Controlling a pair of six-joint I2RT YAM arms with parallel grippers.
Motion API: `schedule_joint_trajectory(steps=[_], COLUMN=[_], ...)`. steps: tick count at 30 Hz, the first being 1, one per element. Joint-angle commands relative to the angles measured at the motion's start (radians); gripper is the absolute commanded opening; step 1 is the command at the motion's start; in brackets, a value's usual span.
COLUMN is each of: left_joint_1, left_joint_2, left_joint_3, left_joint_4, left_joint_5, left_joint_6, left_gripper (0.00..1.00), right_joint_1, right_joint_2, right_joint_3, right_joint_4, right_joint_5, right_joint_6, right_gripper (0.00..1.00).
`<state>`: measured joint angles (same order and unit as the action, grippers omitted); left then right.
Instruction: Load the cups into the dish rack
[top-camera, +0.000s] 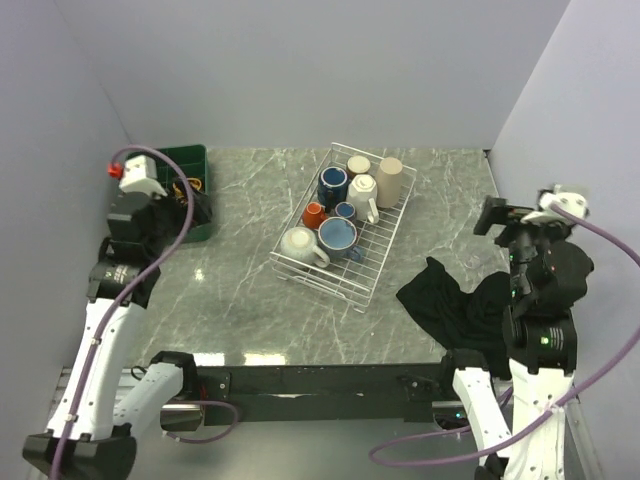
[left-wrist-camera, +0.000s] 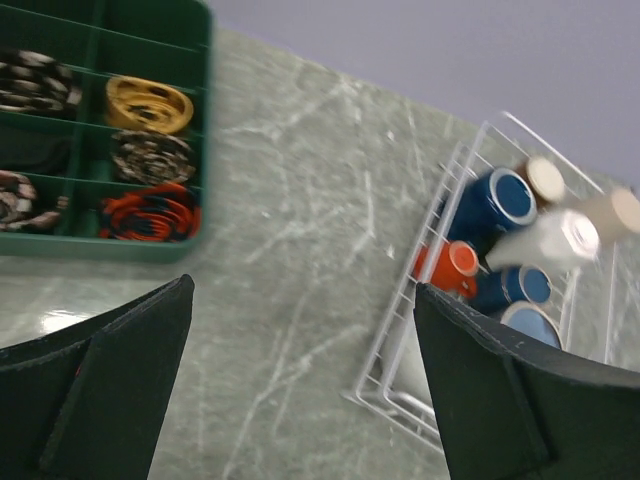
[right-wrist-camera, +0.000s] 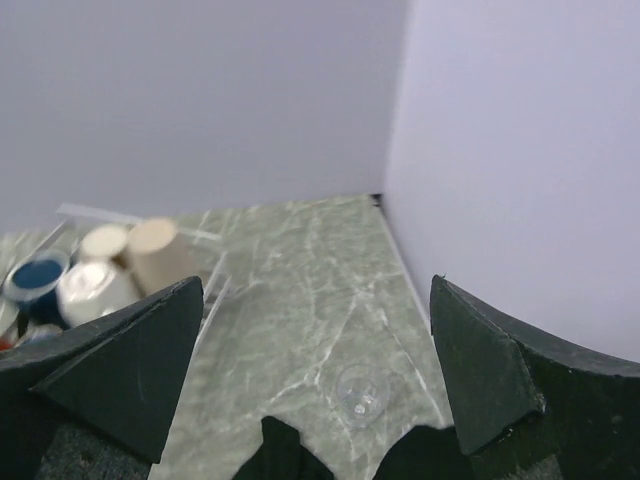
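Grey-green marbled table (top-camera: 250, 270), white wire dish rack (top-camera: 376, 252) at frame centre, crumpled black cloth (top-camera: 450, 300) at lower right, dark green compartment tray (top-camera: 190, 160) at upper left, assorted ceramic cups (top-camera: 337, 236) gathered inside the rack, left end effector (left-wrist-camera: 300, 290) and right end effector (right-wrist-camera: 316, 285) both spread wide, gripping nothing

**Blurred cups, cropped rack, one object too soft to name**

In the left wrist view the dish rack (left-wrist-camera: 400, 330) runs off the right and bottom edges. Its near end is hidden behind the left gripper's finger (left-wrist-camera: 520, 400), and the cups (left-wrist-camera: 497, 200) inside are blurred. The green tray (left-wrist-camera: 100, 245) is cropped at top and left. In the right wrist view the cups sit blurred at the left edge, partly behind the right gripper's finger (right-wrist-camera: 120, 370). A small clear object (right-wrist-camera: 360, 393) there is too soft to name. From above, the left arm (top-camera: 150, 225) covers part of the tray.
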<state>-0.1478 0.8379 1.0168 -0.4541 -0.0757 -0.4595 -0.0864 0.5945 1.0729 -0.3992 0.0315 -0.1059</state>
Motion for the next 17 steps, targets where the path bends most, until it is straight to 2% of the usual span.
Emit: schedule_joint_trajectory(steps=[1, 5, 17], left_joint_1=[0.137, 0.145, 0.145], left_joint_2=[0.018, -0.006, -0.033], left_joint_3=[0.052, 0.034, 0.042], left_joint_4=[0.025, 0.025, -0.017], left_joint_5=[0.194, 0.197, 0.195], left_joint_6=[0.045, 0.054, 0.087], left_gripper=[0.96, 0.96, 0.96], right_joint_1=[-0.007, -0.007, -0.009], right_joint_2=[0.013, -0.018, -0.024], right_joint_3=[-0.008, -0.011, -0.027], right_joint_4=[-0.026, -0.049, -0.044], right_joint_5=[0.365, 0.441, 0.436], right_joint_6=[0.167, 0.172, 0.158], right_gripper=[1.0, 1.0, 1.0])
